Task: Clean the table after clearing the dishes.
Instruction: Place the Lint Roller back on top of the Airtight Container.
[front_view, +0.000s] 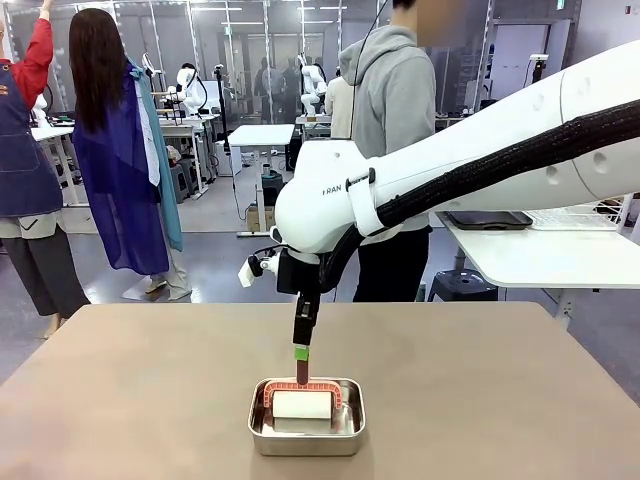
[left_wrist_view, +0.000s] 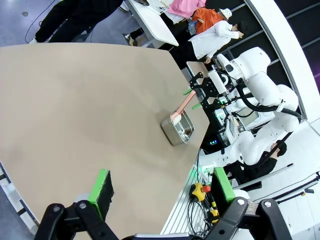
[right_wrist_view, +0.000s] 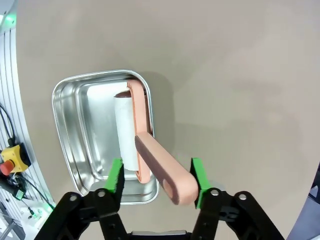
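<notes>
Behind the far edge of the table, a person in a grey hoodie is standing, and a white side table is sitting off toward the right. On the taupe tabletop, a small steel pan is resting near the near edge, about midway along it. Inside it a lint roller is lying with its white roll on the pan floor, and its salmon handle is sticking up out of the pan. I am holding my right gripper straight above the pan, pointing down, with the handle passing between my green pads; the jaws are standing apart, and I am seeing a gap on at least one side of the handle, so it is not clamped. My left gripper is hanging wide open and empty over the table's edge, well apart from the pan, looking across the bare top toward my right arm.
</notes>
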